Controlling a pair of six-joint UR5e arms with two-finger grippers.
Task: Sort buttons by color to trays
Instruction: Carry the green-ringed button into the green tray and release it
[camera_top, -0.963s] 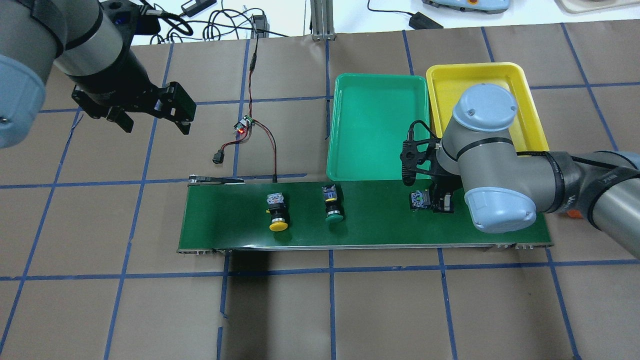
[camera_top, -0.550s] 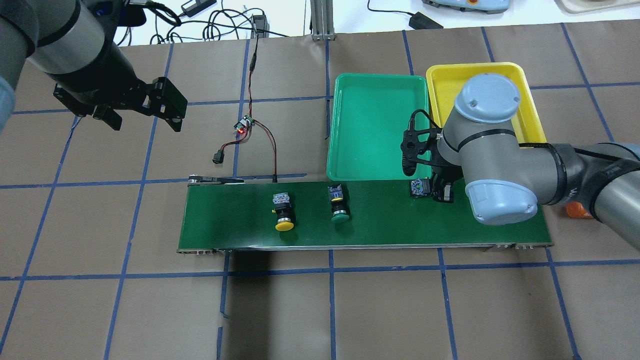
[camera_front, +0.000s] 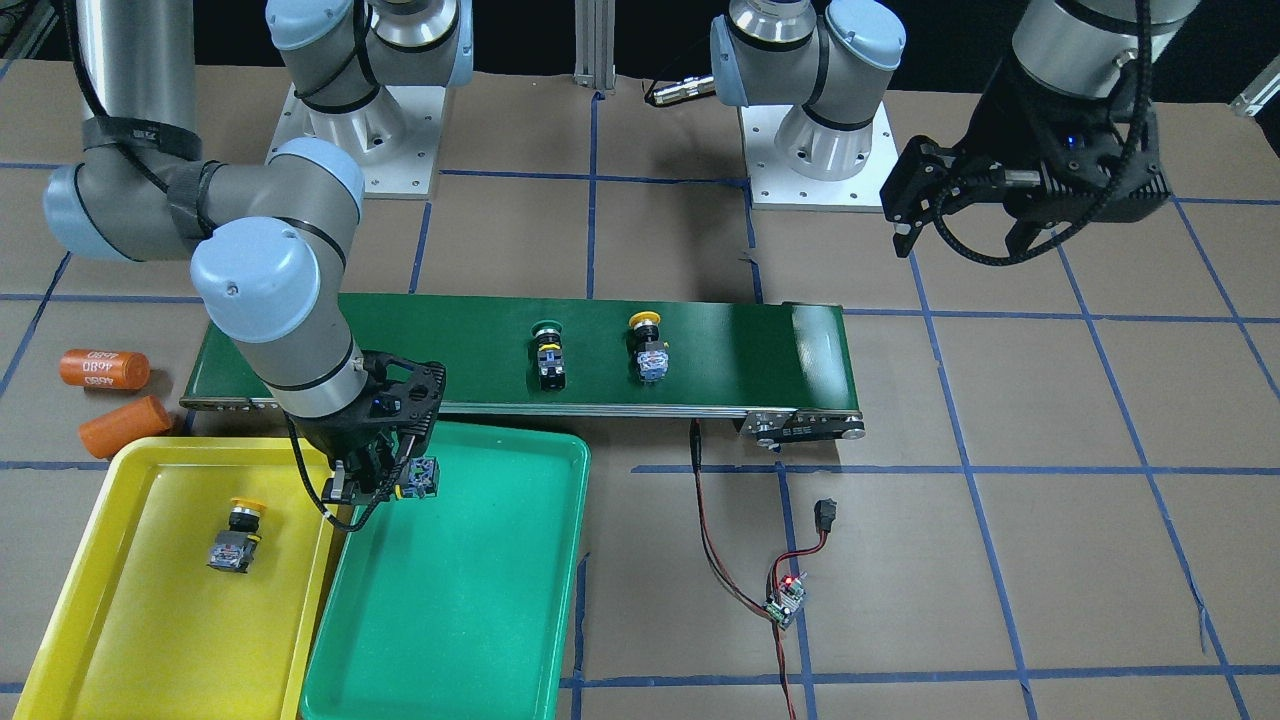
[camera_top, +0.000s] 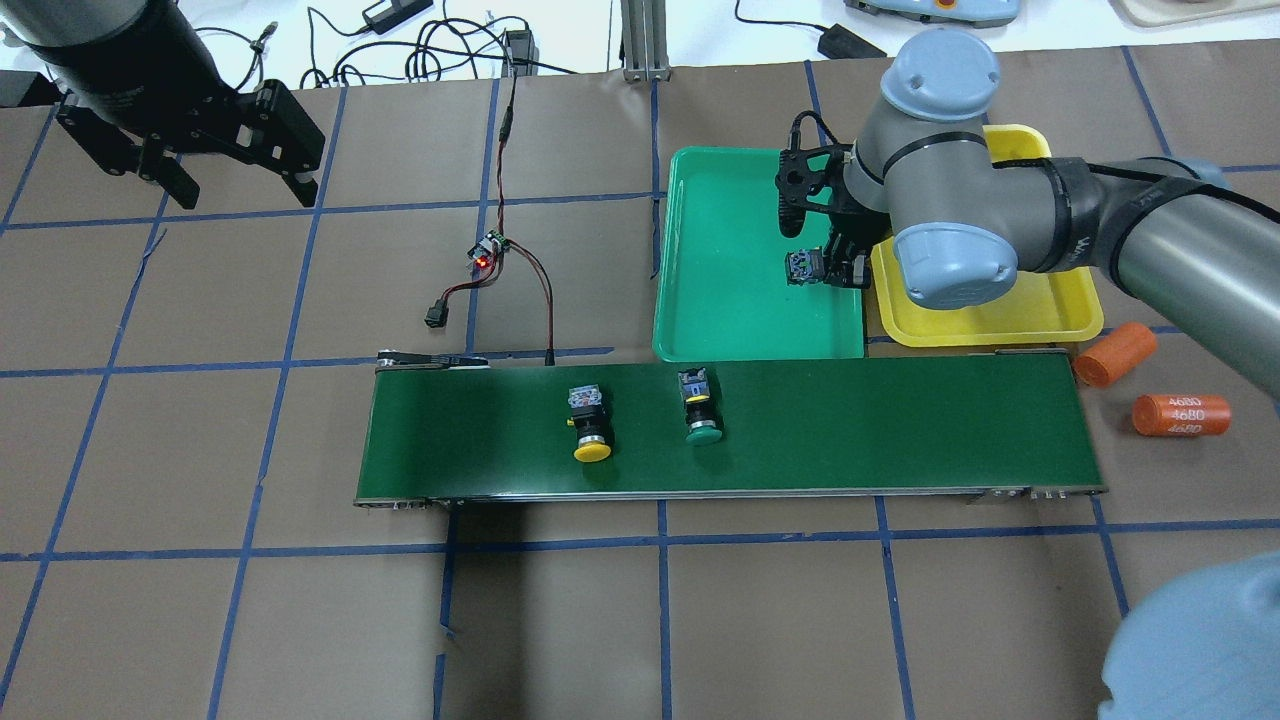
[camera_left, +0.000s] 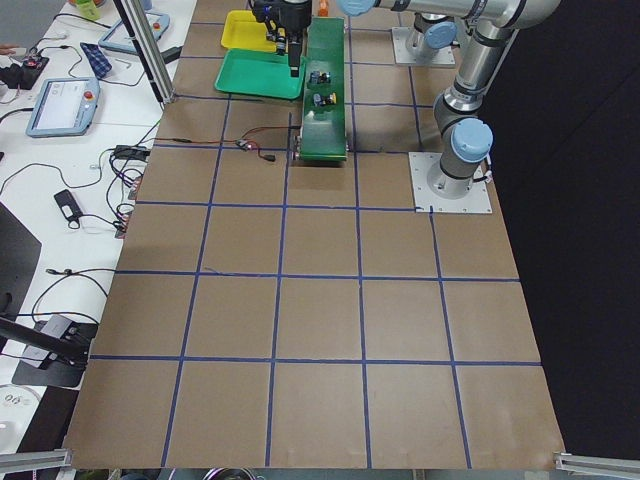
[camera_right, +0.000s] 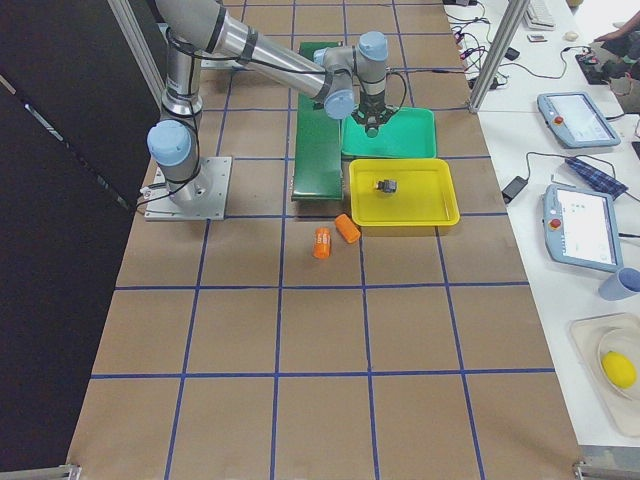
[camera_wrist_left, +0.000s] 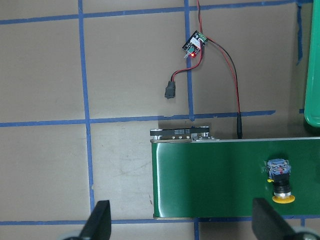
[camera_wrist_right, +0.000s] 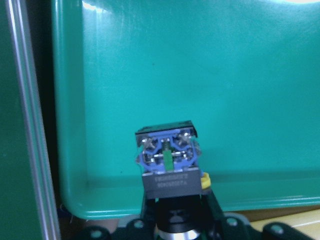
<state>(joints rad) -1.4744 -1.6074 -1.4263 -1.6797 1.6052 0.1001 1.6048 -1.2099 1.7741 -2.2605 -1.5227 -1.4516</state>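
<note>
Brown paper ruled with blue tape covers the table. The held button hangs over the green tray, close to the wall that borders the yellow tray. Its grey and blue contact block points outward and its cap is hidden, so cap colour cannot be read directly. The right gripper pinches this button at the collar end. Whether the block touches the tray floor cannot be told. For a clean placement, shift the button inward, away from the shared wall and the rim. Then lower it until the block is just above the floor, and only then release. A drop from height would likely let it roll or bounce toward the rim. One yellow-capped button already lies in the yellow tray. Beside the trays, the conveyor belt carries a yellow mushroom button and a green-capped button, lying apart from each other. The left gripper hovers well away over bare table, fingers spread, holding nothing.
</note>
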